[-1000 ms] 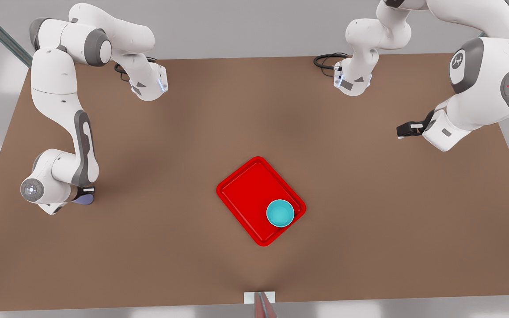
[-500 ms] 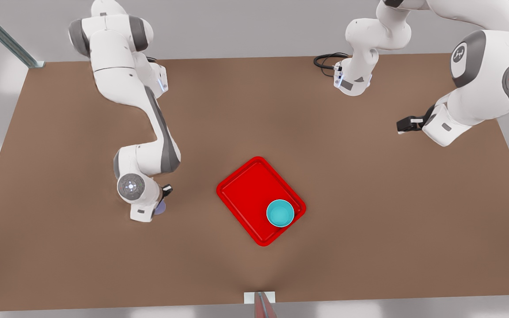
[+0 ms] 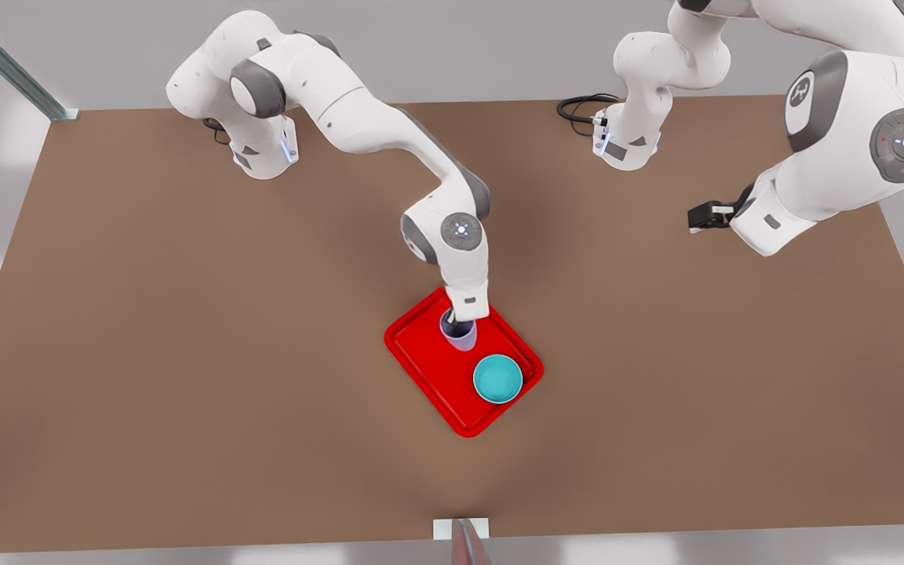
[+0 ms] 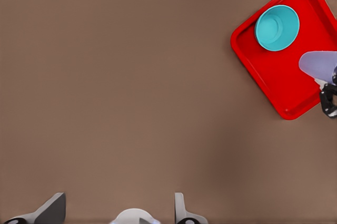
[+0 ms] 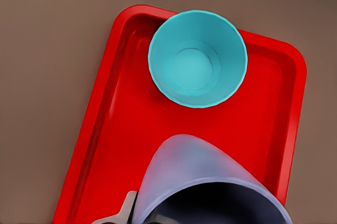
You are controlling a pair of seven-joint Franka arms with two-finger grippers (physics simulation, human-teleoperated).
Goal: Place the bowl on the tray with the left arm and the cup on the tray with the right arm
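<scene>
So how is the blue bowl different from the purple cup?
The bowl is teal and wide; the cup is pale lavender and narrower. The bowl sits free on the red tray; the cup is gripped by the right gripper above the tray. Both are plain, handleless and open-topped. The left gripper waits aside, open.

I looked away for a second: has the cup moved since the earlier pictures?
Yes. The cup, held in the right end effector, has travelled from the table at the front view's left to above the tray, beside the bowl.
</scene>
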